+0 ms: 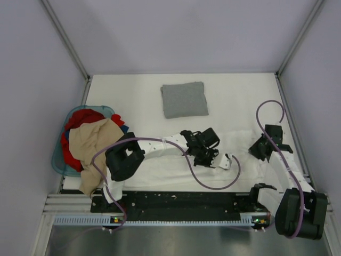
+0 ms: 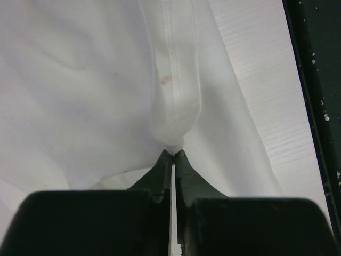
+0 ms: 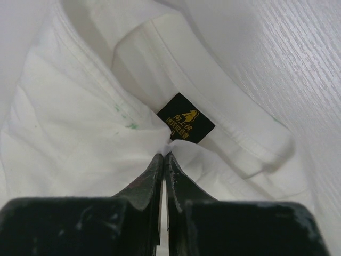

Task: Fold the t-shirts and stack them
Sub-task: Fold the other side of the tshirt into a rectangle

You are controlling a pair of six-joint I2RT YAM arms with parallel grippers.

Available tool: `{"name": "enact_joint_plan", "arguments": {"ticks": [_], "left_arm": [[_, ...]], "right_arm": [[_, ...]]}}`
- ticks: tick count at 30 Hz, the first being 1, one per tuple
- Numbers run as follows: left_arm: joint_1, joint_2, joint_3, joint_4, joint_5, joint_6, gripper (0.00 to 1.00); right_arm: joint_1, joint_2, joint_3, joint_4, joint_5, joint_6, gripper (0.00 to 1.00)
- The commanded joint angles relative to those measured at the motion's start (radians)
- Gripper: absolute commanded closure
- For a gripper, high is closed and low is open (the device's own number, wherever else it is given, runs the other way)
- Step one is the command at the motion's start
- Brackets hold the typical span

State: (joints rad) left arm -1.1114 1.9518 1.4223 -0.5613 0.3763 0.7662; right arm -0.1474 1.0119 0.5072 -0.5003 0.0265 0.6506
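Observation:
A white t-shirt (image 1: pixel 176 170) lies spread across the near part of the table; its print does not show. My left gripper (image 1: pixel 219 160) is shut on a pinch of its hemmed cloth (image 2: pixel 173 144). My right gripper (image 1: pixel 259 146) is shut on white cloth (image 3: pixel 168 148) by the collar, just below a black neck label (image 3: pixel 186 118). A plain grey t-shirt (image 1: pixel 184 99) lies folded into a square at the back middle of the table, apart from both grippers.
A teal basket (image 1: pixel 58 160) at the left edge holds a heap of red, blue and tan clothes (image 1: pixel 90 138) that spills over the table's near left corner. The black base rail (image 1: pixel 181 202) runs along the near edge. Grey walls close in three sides.

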Motion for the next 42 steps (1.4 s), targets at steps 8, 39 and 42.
{"name": "enact_joint_plan", "arguments": {"ticks": [8, 39, 42], "left_arm": [[0.002, -0.054, 0.021, -0.081, 0.058, 0.033, 0.62], [0.004, 0.016, 0.01, -0.043, 0.144, -0.012, 1.0], [0.019, 0.013, -0.005, -0.023, 0.127, -0.01, 1.0]], "right_arm": [[-0.011, -0.016, 0.201, -0.153, -0.014, -0.131, 0.45], [0.055, -0.226, -0.044, -0.339, -0.185, 0.212, 1.0], [0.055, -0.231, -0.015, -0.383, -0.206, 0.202, 1.0]]}}
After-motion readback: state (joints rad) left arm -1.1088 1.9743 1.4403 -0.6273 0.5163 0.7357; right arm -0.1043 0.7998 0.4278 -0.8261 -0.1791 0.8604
